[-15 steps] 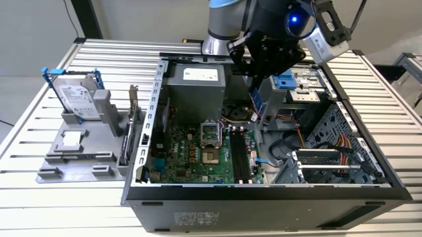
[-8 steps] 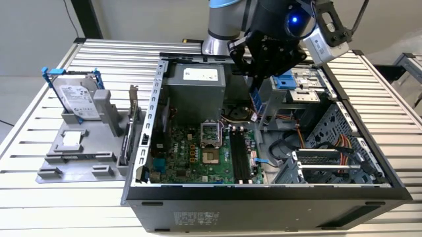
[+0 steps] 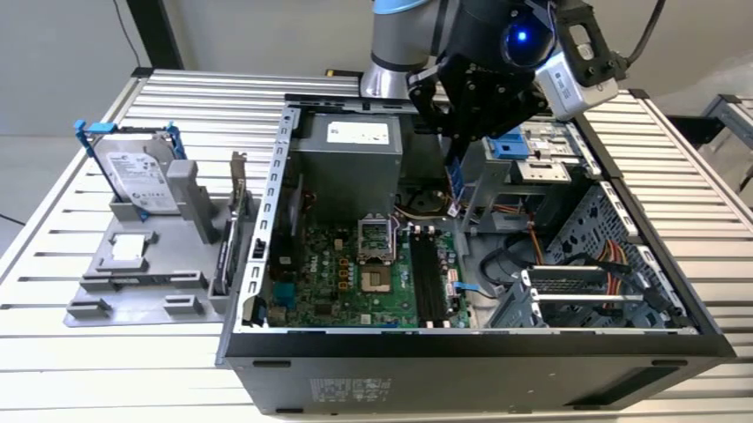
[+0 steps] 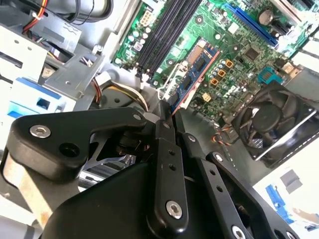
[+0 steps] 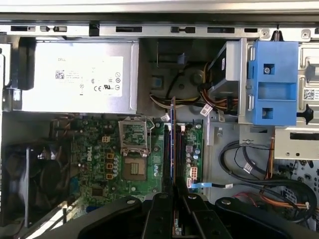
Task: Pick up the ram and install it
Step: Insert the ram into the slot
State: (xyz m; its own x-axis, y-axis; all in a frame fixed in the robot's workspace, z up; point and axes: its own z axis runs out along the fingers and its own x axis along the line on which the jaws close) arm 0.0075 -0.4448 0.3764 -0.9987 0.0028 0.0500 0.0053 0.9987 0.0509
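jaws closed on ram (image 4: 194,74) | ram held edge-on above motherboard (image 5: 99,149) slots | inside open case (image 3: 471,352)

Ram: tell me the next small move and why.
Probably lower it straight toward the memory slots. The hand is shut on the ram, which hangs edge-down above the motherboard, not yet seated. In the first wrist view the ram looks roughly in line with the slots, so a slow descent seems better than a sideways shift.
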